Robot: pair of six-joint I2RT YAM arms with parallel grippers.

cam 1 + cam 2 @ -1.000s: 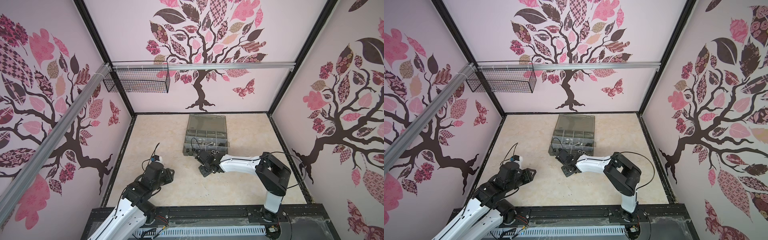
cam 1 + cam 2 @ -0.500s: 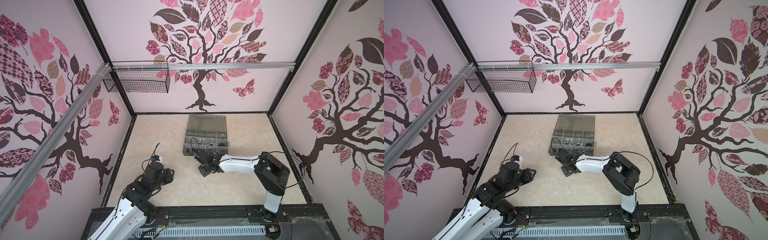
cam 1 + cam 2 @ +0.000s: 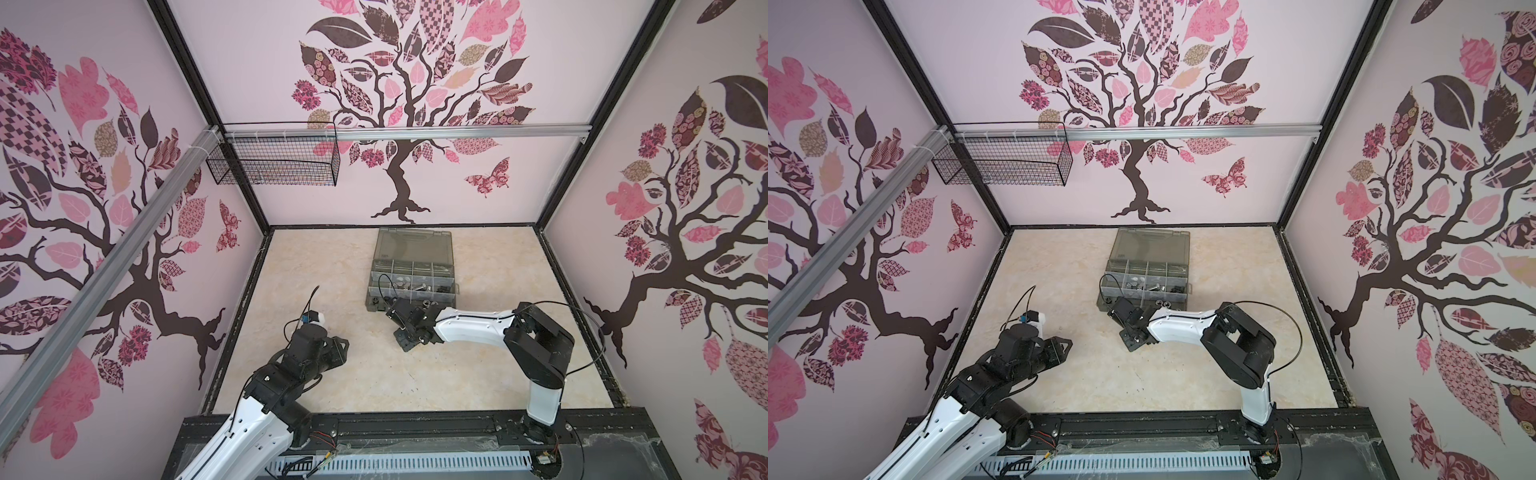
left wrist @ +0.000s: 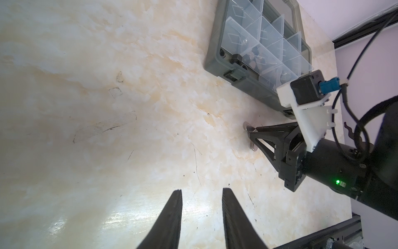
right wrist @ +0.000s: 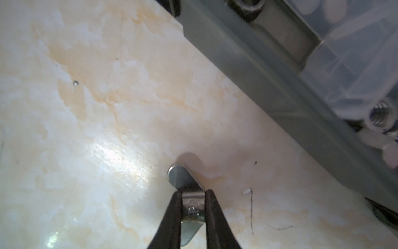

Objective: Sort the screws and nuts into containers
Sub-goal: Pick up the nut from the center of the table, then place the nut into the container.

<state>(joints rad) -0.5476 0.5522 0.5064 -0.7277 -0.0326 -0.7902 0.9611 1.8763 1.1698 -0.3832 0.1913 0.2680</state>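
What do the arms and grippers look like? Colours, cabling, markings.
Matching arms: white shell links on the left arm and right arm, black joint housings. Left gripper and right gripper each have two slim tapered black fingers. Right wrist: black camera on a white bracket, blue connector, loose black cable, green light. No lettering legible.

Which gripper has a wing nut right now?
The right gripper: its jaws pinch a silver metal wing nut on the marble-look tabletop. The left gripper hangs open and empty.
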